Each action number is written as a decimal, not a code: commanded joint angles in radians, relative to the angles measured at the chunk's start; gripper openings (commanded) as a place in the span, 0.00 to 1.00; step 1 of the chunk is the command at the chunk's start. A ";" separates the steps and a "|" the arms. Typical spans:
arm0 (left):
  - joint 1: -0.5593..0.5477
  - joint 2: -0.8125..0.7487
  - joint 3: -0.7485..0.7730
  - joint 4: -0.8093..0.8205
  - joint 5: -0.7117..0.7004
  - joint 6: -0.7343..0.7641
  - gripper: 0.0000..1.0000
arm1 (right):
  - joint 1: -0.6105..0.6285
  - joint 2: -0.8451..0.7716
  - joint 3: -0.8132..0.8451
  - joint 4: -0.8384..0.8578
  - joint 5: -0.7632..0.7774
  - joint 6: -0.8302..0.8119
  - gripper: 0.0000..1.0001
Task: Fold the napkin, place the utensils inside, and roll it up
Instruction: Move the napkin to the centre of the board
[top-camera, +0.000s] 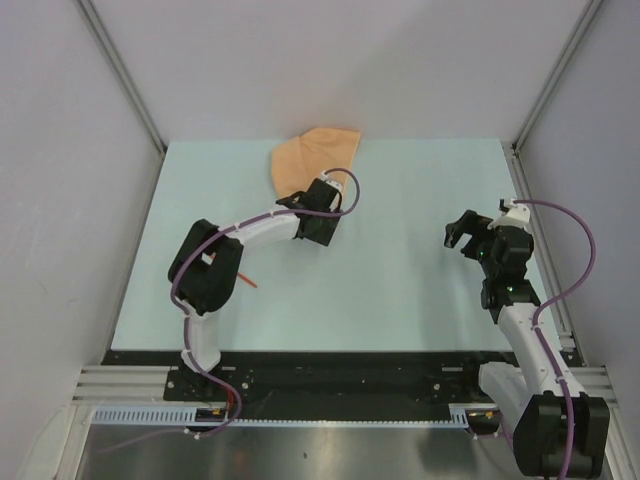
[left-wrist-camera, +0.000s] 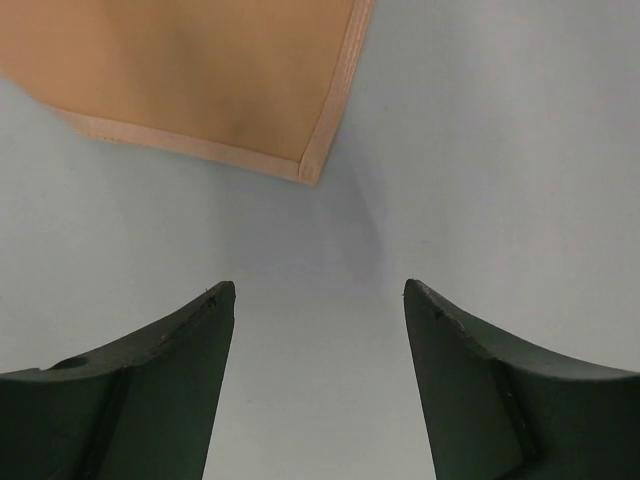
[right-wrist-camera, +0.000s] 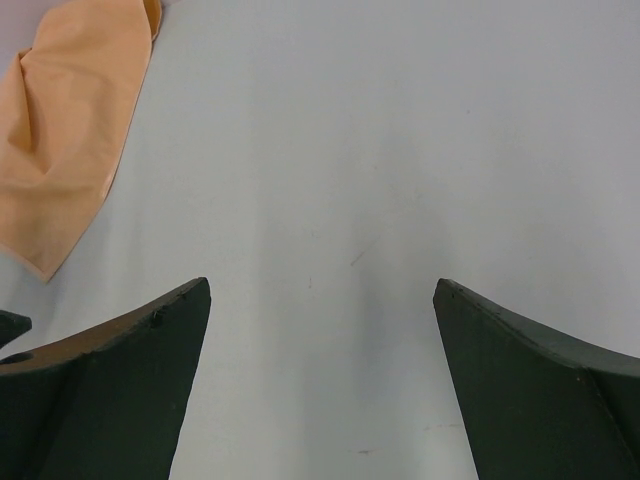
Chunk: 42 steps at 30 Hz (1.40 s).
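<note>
Jaws apart and empty, my left gripper (left-wrist-camera: 318, 290) hangs just short of the nearest corner of the napkin (left-wrist-camera: 200, 70); the fold looks not yet made, so next I should pinch that hem.

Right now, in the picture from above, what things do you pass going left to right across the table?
utensil → napkin → right gripper
</note>
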 joint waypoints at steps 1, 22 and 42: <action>0.007 -0.024 -0.002 0.033 0.030 0.024 0.73 | 0.003 -0.009 0.048 0.003 -0.009 0.005 1.00; 0.044 0.195 0.173 0.064 0.022 0.047 0.55 | 0.008 0.019 0.040 0.004 -0.052 0.033 1.00; 0.130 0.203 0.087 0.047 0.217 -0.012 0.11 | 0.011 0.039 0.043 0.010 -0.055 0.027 1.00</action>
